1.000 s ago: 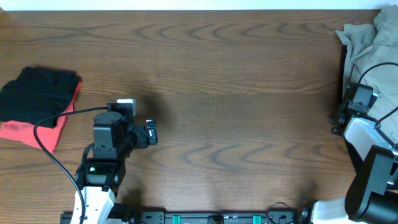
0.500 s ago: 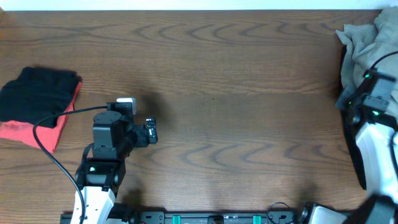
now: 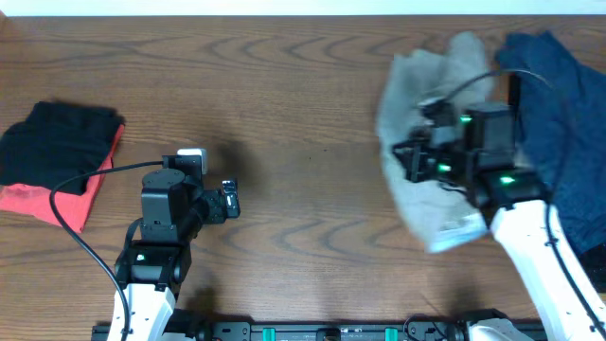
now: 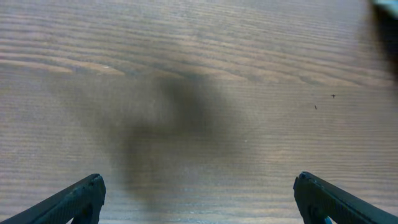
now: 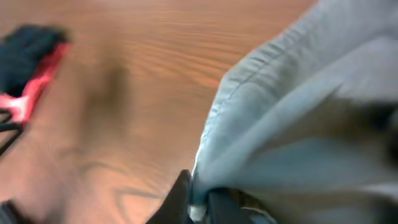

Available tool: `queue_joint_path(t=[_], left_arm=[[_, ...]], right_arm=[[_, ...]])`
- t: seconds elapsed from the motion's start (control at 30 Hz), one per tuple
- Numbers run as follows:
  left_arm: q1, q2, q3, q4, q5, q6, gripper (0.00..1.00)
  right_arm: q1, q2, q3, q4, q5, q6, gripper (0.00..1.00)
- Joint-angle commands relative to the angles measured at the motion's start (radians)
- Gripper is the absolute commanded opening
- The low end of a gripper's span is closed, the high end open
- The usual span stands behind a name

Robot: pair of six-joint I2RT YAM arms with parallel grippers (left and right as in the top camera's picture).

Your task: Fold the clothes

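The right claw (image 5: 200,198) grips a fold of the shorts (image 3: 431,213), blurred above the counter (image 3: 312,114) at right (a blue garment (image 3: 559,123) lies beside them). The left claw (image 4: 199,182) gapes wide, empty.

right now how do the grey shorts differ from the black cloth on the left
The shorts are pale khaki-grey, the black cloth black. The shorts are crumpled and gripped by the right claw at the right; the black cloth lies folded at the left, on a red cloth. Both are fabric.
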Motion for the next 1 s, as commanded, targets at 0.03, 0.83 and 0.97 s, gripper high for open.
queue_joint_path(t=[0.03,0.83,0.97], left_arm=[[-0.002,0.000,0.019,0.020,0.014,-0.010,0.98],[-0.261,0.416,0.015,0.248,0.462,-0.381,0.96],[-0.373,0.549,0.015,0.340,0.462,-0.475,0.80]], right_arm=[[0.106,0.010,0.002,0.077,0.081,0.003,0.30],[-0.132,0.010,0.002,-0.250,0.636,0.048,0.99],[-0.145,0.010,0.002,-0.255,0.636,0.048,0.99]])
